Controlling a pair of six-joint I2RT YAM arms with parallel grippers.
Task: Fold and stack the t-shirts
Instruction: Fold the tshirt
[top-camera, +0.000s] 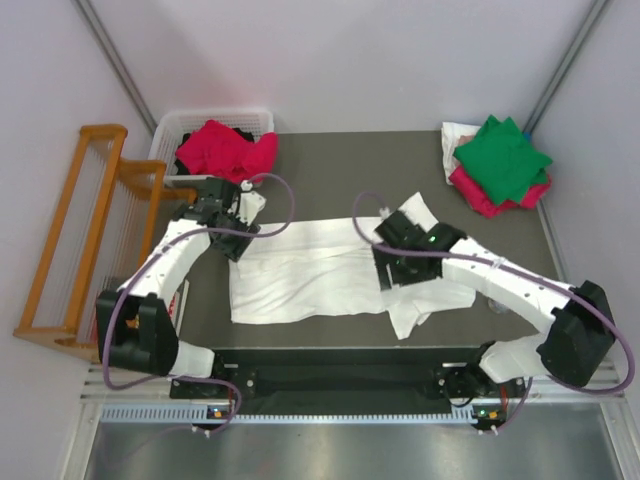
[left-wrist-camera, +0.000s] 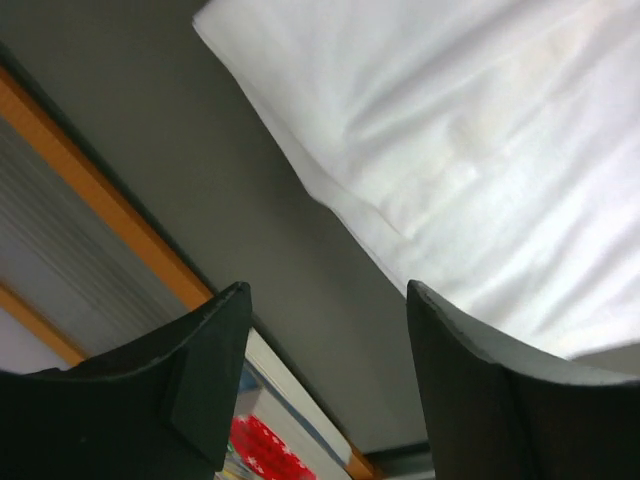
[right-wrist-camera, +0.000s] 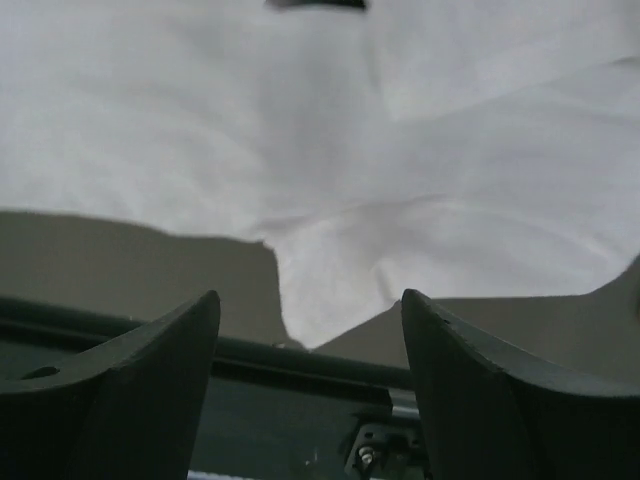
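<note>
A large white t-shirt (top-camera: 320, 275) lies spread flat across the middle of the dark table (top-camera: 330, 160). Over its far left edge hovers my left gripper (top-camera: 235, 243), open, with nothing between its fingers; its wrist view shows the white t-shirt (left-wrist-camera: 480, 150) ahead. My right gripper (top-camera: 392, 272) hangs open above the shirt's right part, holding nothing, and its wrist view looks down on white cloth (right-wrist-camera: 330, 160) and a sleeve tip. A folded green t-shirt (top-camera: 502, 155) tops a crimson-pink one (top-camera: 480, 195) at the far right corner. Another crimson-pink t-shirt (top-camera: 225, 148) fills the basket.
A white slotted basket (top-camera: 190, 122) stands at the far left corner. A wooden rack (top-camera: 85, 230) stands left of the table. Grey walls close in the back and sides. The dark mounting rail (top-camera: 330, 365) runs along the near edge.
</note>
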